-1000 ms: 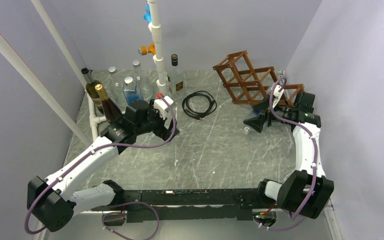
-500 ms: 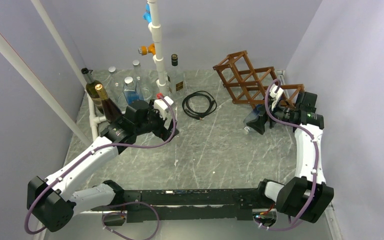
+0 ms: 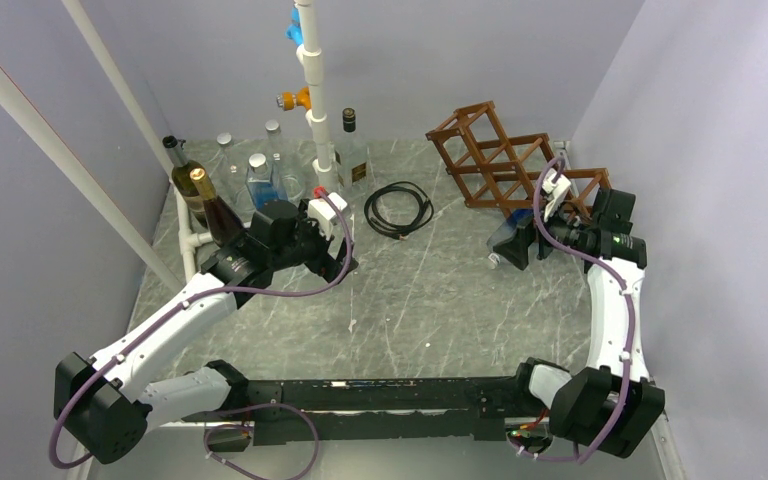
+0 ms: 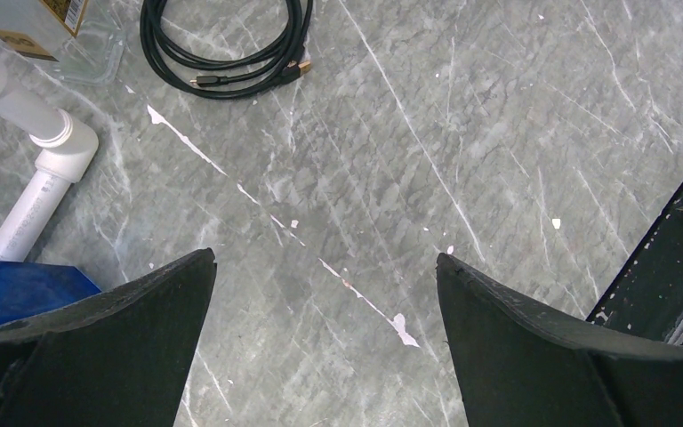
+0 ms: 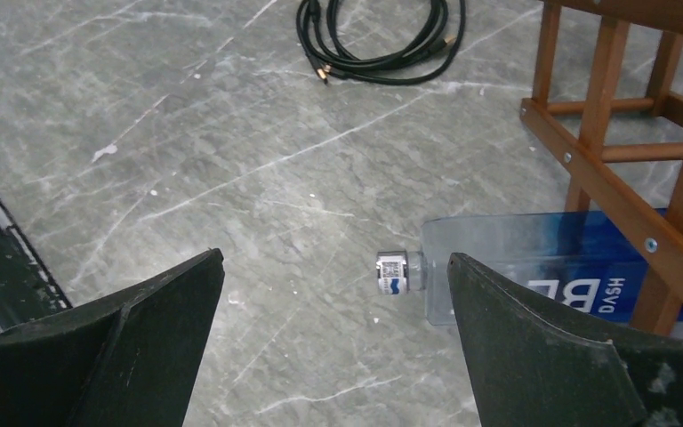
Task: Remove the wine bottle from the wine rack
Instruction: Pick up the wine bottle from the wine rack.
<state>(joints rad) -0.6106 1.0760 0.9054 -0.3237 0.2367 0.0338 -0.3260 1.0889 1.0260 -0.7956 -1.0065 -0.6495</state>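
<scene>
Within the last second the right fingers have drawn closer to the wine rack. They stand wide apart, empty, aimed at the bottle, which lies on its side in the rack's lowest cell, cap poking out over the desk. A grasp looks near but not yet made; the left fingers, also wide, hang idle well away.

Top external: high behind the near edge, looking down over the whole worktop. Left wrist: close, facing down at mid-worktop. Right wrist: close, facing down and leftward beside the wine rack. All three share the black cable.
</scene>
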